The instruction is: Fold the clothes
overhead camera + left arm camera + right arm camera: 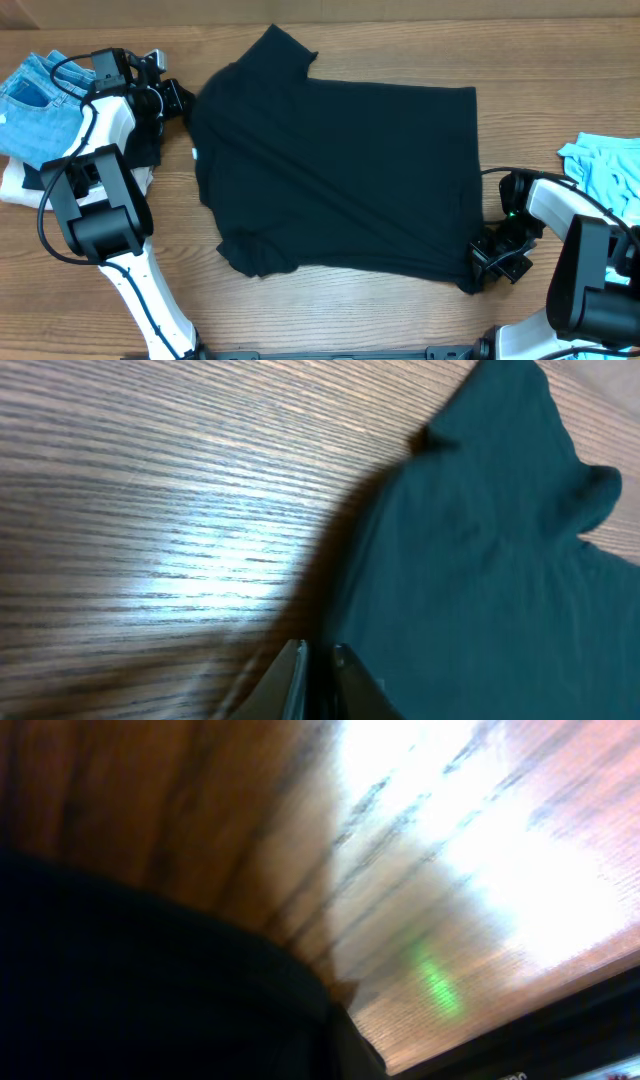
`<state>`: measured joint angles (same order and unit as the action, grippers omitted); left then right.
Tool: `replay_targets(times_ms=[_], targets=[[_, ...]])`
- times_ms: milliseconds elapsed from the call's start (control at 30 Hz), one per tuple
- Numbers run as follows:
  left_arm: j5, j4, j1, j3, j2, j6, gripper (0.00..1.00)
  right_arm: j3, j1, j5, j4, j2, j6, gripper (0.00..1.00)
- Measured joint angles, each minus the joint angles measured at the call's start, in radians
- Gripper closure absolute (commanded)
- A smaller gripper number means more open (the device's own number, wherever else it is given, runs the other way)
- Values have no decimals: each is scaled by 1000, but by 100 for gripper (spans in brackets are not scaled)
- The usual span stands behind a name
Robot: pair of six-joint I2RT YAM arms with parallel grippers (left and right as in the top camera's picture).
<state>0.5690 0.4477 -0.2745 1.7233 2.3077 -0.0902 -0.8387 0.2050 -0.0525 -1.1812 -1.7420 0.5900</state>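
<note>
The clothes (340, 170), a black T-shirt, lie spread flat across the middle of the table with the neck to the left and a small white label (195, 153) showing. My left gripper (180, 100) sits at the shirt's upper left shoulder edge. In the left wrist view its fingertips (318, 655) stand a narrow gap apart at the fabric (480, 540), gripping its edge, which is lifted off the table. My right gripper (482, 262) is at the shirt's lower right hem corner. The black cloth (130, 990) runs right into its jaws, which are shut on that corner.
A blue denim piece (40, 100) lies on a cream-white folded garment (15, 185) at the far left, behind the left arm. A light blue garment (610, 165) lies at the right edge. Bare wood (330, 310) shows along the front.
</note>
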Motion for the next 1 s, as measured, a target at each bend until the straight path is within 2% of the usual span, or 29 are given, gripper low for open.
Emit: replay_targets(times_ms=[67, 133, 233, 400, 467, 567, 633, 700, 767, 833, 900, 1000], targets=[[11, 1, 0, 0, 0, 7, 24, -1, 3, 18, -11, 0, -8, 40], [37, 4, -1, 4, 0, 15, 18, -2, 5, 37, -27, 2, -23, 33], [51, 56, -5, 35, -19, 14, 20, -3, 6, 31, -11, 24, -64, 27], [58, 233, -15, 97, -185, 42, 32, -5, 6, 24, 44, 148, -90, 22], [58, 349, -6, 104, -279, 74, 35, -18, 6, 23, 46, 221, -93, 16], [-3, 562, 56, 115, -421, 124, 36, -76, 6, 23, 51, 351, -93, 15], [-65, 715, 113, 118, -476, 135, 41, -91, 6, 23, 68, 405, -93, 18], [-98, 819, 141, 121, -497, 133, 45, -91, 6, 5, 82, 408, -99, 23], [-127, 957, 143, 121, -504, 130, 53, -92, 6, -51, 100, 404, -125, 15], [-157, 1098, 143, 113, -505, 126, 56, -92, 6, -94, 114, 402, -142, 14], [-185, 1142, 143, 96, -508, 125, 56, -92, 6, -105, 114, 402, -146, 14], [-225, 1154, 143, -59, -555, 109, 55, -92, 6, -120, 115, 402, -146, 14]])
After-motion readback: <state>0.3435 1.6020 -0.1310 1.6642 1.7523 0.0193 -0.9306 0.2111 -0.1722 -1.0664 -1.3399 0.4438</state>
